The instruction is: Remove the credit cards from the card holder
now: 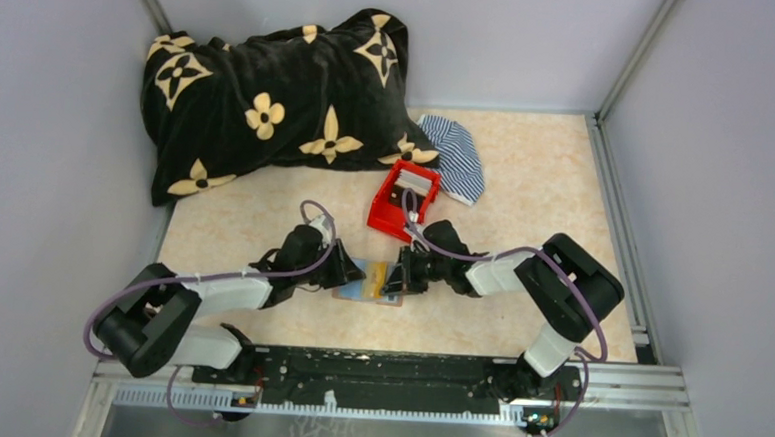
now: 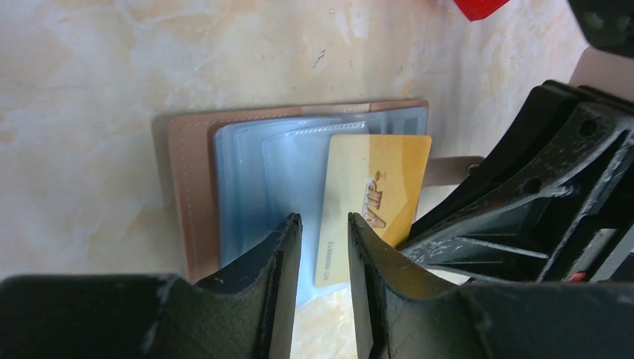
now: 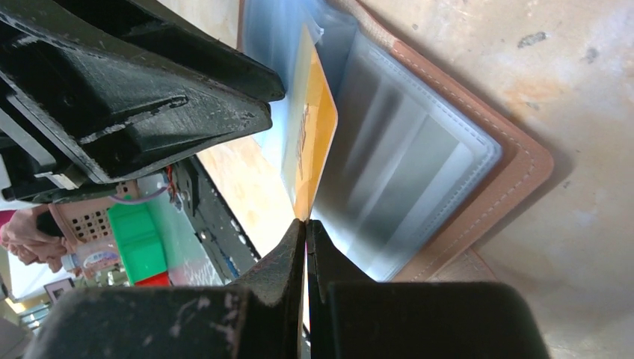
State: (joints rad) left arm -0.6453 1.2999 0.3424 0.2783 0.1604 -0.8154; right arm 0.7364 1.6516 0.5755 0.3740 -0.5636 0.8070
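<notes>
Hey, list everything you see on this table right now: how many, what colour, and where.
cushion: one, black with cream flowers, far left
striped cloth: one, blue and white, far side, just right of the cushion
red box: one, red, mid table, something grey inside
card holder: one, brown leather with clear sleeves, lying open between the tools
orange card: one, orange-gold, partway out of a sleeve
table: one, pale marbled beige
left tool: one, black, open, tips over the sleeves
right tool: one, black, shut on the orange card's edge
</notes>
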